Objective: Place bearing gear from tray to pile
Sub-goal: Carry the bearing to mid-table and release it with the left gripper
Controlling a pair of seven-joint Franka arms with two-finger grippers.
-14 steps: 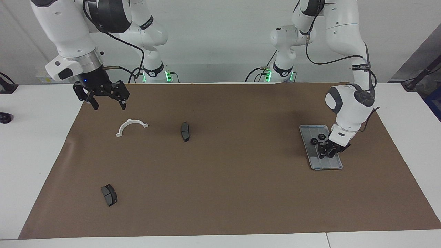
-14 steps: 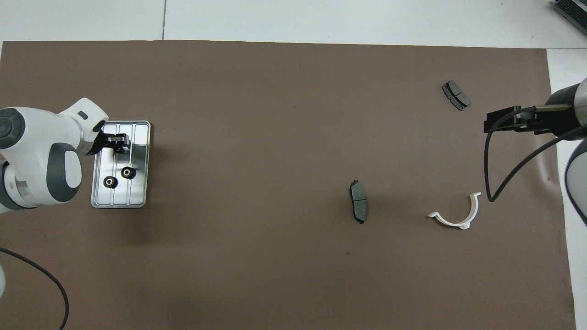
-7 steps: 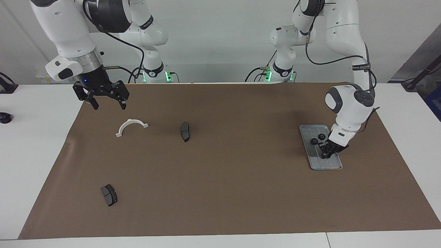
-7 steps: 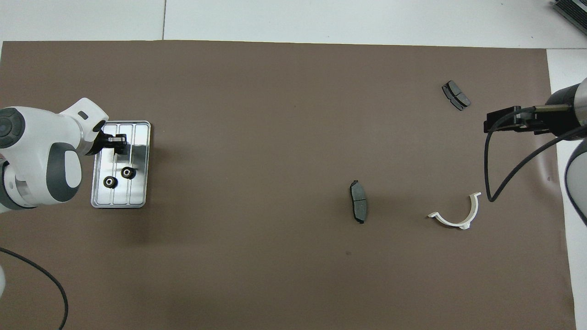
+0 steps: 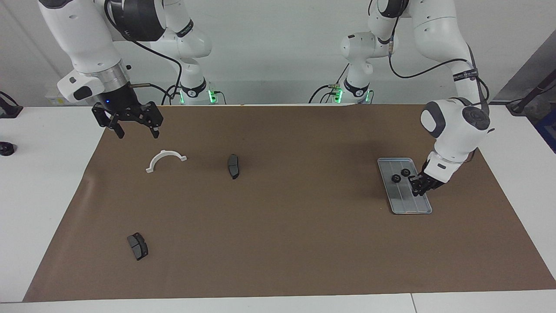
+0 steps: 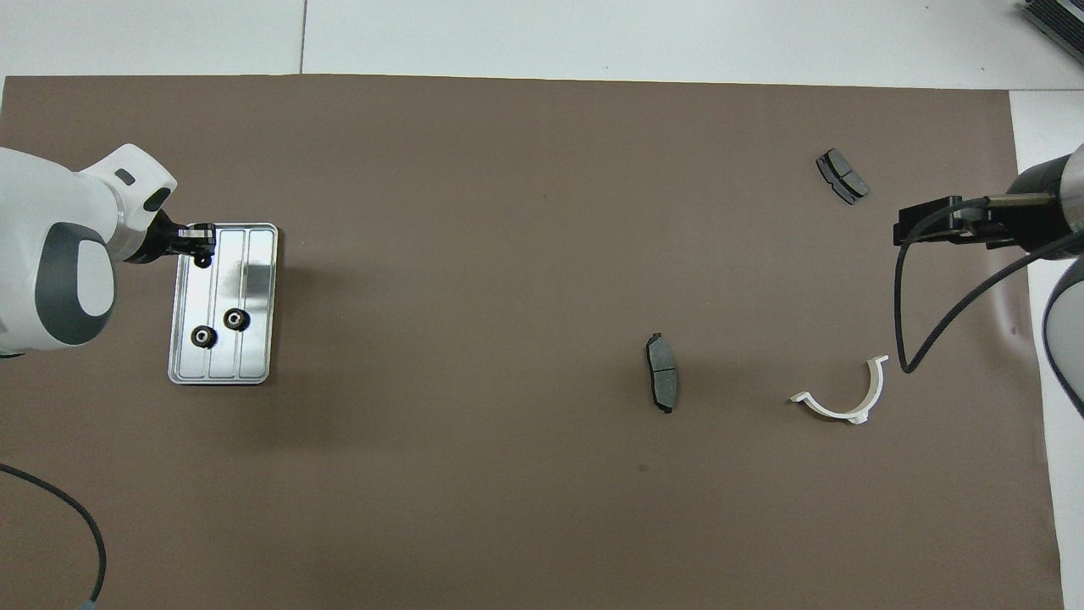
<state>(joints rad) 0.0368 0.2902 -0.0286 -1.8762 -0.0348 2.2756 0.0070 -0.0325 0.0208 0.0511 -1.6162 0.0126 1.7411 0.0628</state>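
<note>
The silver ridged tray (image 5: 407,205) (image 6: 255,347) lies at the left arm's end of the brown mat. Two black bearing gears (image 5: 396,178) (image 6: 201,336) rest side by side in the end of it nearer the robots. My left gripper (image 5: 420,188) (image 6: 202,257) hangs just above the tray's edge, shut on a small dark round gear. The pile is scattered at the right arm's end: a white half-ring (image 5: 164,152) (image 6: 826,409) and two dark brake pads (image 5: 233,166) (image 6: 662,383). My right gripper (image 5: 137,134) (image 6: 927,222) waits open above the mat's corner beside the half-ring.
A second brake pad (image 5: 137,246) (image 6: 842,176) lies farther from the robots at the right arm's end. A small black object (image 5: 6,149) sits on the white table off the mat. A black cable (image 6: 940,322) hangs from the right arm.
The left gripper closed in the tray, then lifted and drew back toward the tray's outer edge. The right arm has stayed still.
</note>
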